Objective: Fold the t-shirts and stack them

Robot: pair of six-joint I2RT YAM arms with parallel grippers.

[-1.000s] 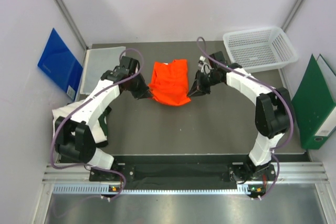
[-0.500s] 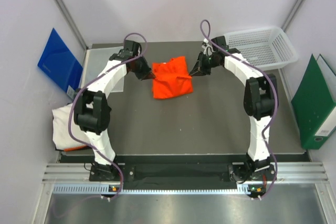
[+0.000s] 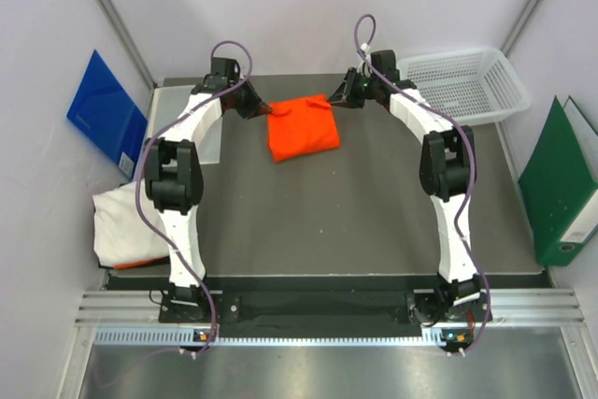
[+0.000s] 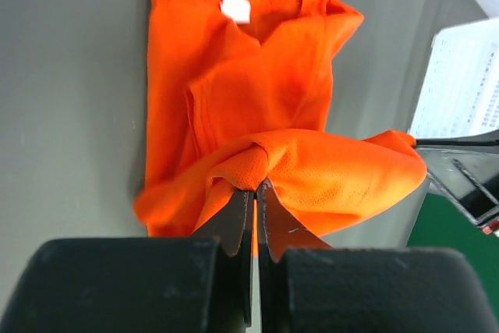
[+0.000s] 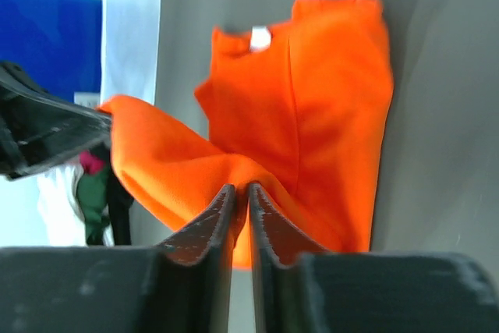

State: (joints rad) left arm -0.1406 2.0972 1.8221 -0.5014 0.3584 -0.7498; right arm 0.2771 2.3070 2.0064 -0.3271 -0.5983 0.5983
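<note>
The orange t-shirt [image 3: 302, 126] lies at the far middle of the table, folded over on itself, its white neck label showing in the wrist views. My left gripper [image 3: 260, 109] holds the shirt's left far corner; in the left wrist view the left gripper [image 4: 256, 186] is shut on a bunched fold of the orange t-shirt [image 4: 265, 76]. My right gripper [image 3: 338, 100] is at the right far corner; in the right wrist view the right gripper [image 5: 241, 189] pinches the orange t-shirt [image 5: 327, 99] between nearly touching jaws. The white t-shirt [image 3: 121, 226] lies folded on a stack at the table's near left corner.
A white mesh basket [image 3: 462, 81] stands at the far right. A clear plastic sheet [image 3: 182, 105] lies at the far left, with a blue folder [image 3: 105, 114] against the left wall. A green binder [image 3: 561, 184] stands at the right.
Both grippers have carried the shirt's near edge toward the far side, folding the orange shirt over itself. Both arms now reach out straighter.
</note>
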